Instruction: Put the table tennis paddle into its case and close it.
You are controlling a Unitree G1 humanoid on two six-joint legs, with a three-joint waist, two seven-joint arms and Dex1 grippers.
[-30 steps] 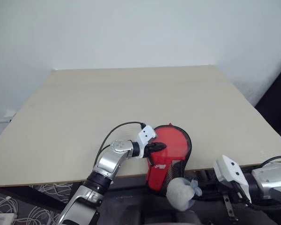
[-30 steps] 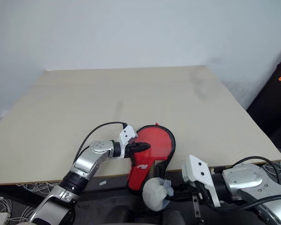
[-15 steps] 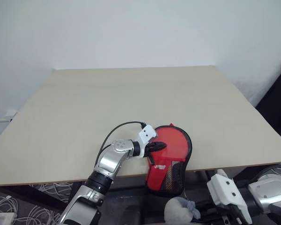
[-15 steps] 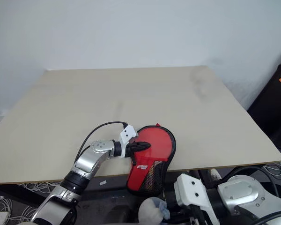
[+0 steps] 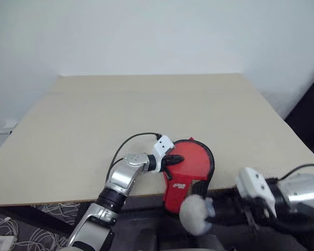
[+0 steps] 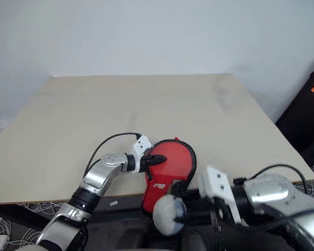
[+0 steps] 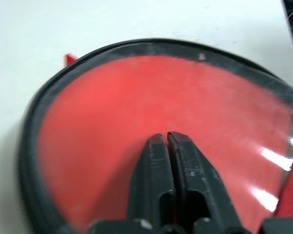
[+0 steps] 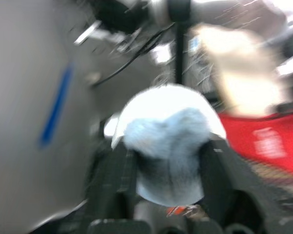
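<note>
While the case (image 5: 189, 170) lies on the bench's (image 5: 146, 110) near edge, paddle seemingly inside, closing remains; left pincer (image 7: 167, 139) clenched on its top, right pincer (image 8: 168, 161) grasping a pale fluffy ball (image 8: 167, 141)

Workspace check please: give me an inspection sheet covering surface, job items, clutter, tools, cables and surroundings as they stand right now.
Surface: light wooden table, top bare apart from the case.
Job's things: case at the near edge, narrow end hanging off the table; red shows through its clear half. Whether the paddle is inside, cannot tell.
Clutter: nothing seen on the table.
Tools: left tool shut, tips over the case's clear face; right tool just past the table edge, clamped around a pale fuzzy ball.
Cables: black cable looping over the left wrist; white cords on the floor.
Surroundings: plain white wall.
</note>
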